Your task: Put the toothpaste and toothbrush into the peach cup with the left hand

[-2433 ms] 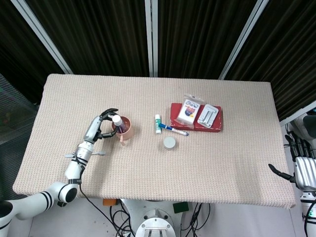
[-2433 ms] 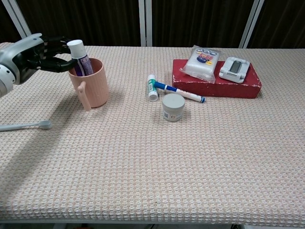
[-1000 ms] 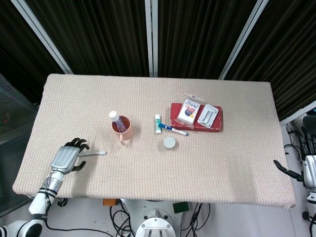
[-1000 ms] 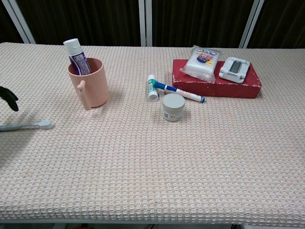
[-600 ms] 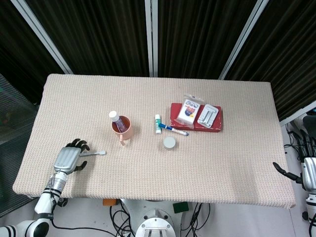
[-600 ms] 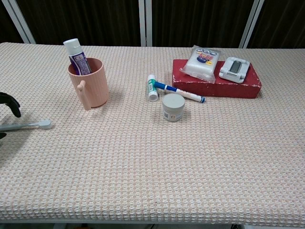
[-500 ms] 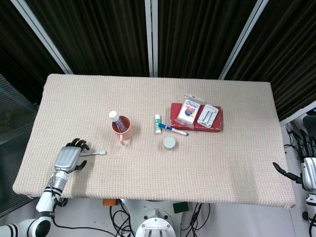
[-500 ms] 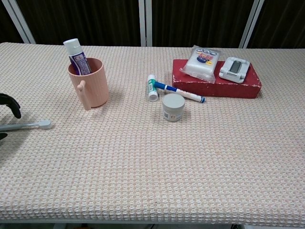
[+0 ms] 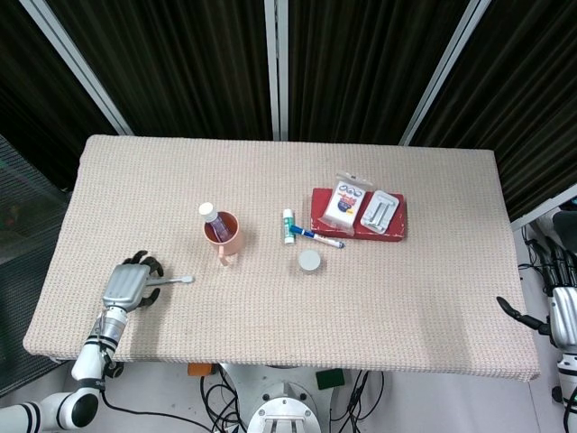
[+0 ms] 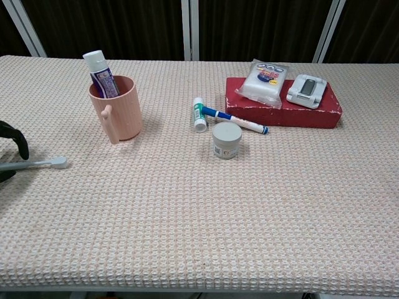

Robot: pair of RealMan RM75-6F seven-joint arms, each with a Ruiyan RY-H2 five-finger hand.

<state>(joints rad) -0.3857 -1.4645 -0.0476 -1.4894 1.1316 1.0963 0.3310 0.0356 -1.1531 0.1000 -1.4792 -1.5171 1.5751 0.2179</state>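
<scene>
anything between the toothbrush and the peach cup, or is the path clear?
Nothing visible blocks it. The toothbrush lies at the left hand, with only bare tablecloth up to the peach cup. The toothpaste already stands inside, leaning to the cup's far left side.

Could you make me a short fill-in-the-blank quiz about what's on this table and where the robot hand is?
1. The toothpaste stands inside the ____ cup.
2. The toothbrush lies flat on the ____, outside the cup.
3. The left robot hand is at the toothbrush's ____ end.
4. The blue marker lies in front of the ____ box.

Missing words: peach; table; handle; red
</scene>
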